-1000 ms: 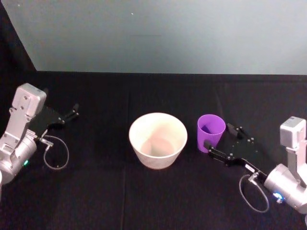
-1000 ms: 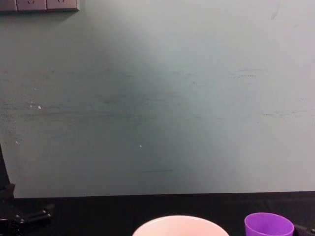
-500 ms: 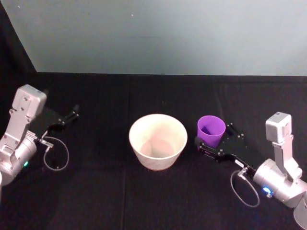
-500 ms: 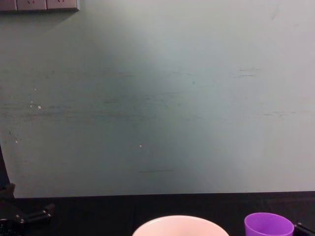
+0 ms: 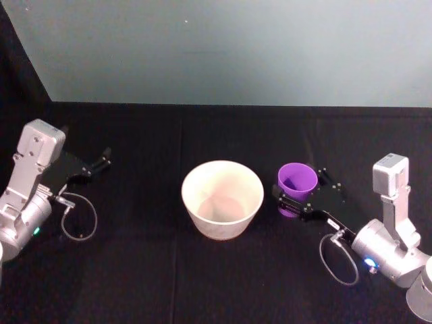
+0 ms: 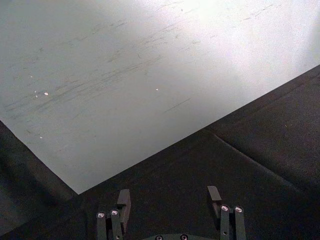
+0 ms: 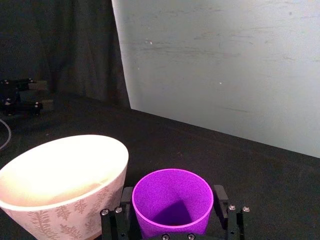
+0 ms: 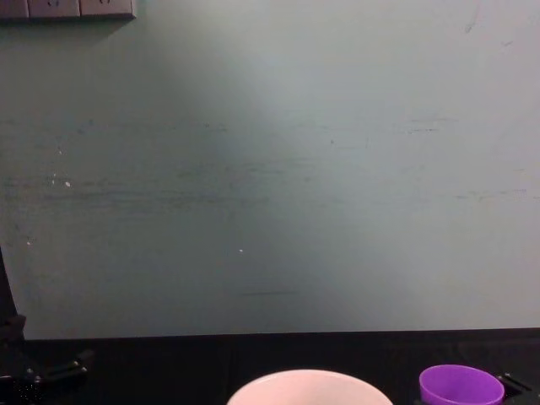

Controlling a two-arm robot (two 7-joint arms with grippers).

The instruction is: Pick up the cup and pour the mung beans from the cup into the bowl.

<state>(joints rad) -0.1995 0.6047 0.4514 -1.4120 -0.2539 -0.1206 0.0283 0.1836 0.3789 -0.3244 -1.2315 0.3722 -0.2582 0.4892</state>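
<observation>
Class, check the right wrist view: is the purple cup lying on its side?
No: the cup stands upright beside the bowl, open mouth up, with the right gripper around it.

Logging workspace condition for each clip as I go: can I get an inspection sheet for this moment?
Surface: black cloth-covered table, flat, with seams showing.
Job's things: small bright purple plastic cup upright on the table, to the right of the wide pinkish-white round bowl and apart from it; no beans visible in either.
Clutter: nothing seen.
Grippers: right pincer open, straddling the cup; left pincer open, idle at the table's far left.
Cables: left cable loop and right cable loop, one at each wrist, both apart from cup and bowl.
Surroundings: pale grey-green wall panel; wall sockets high on it.
</observation>
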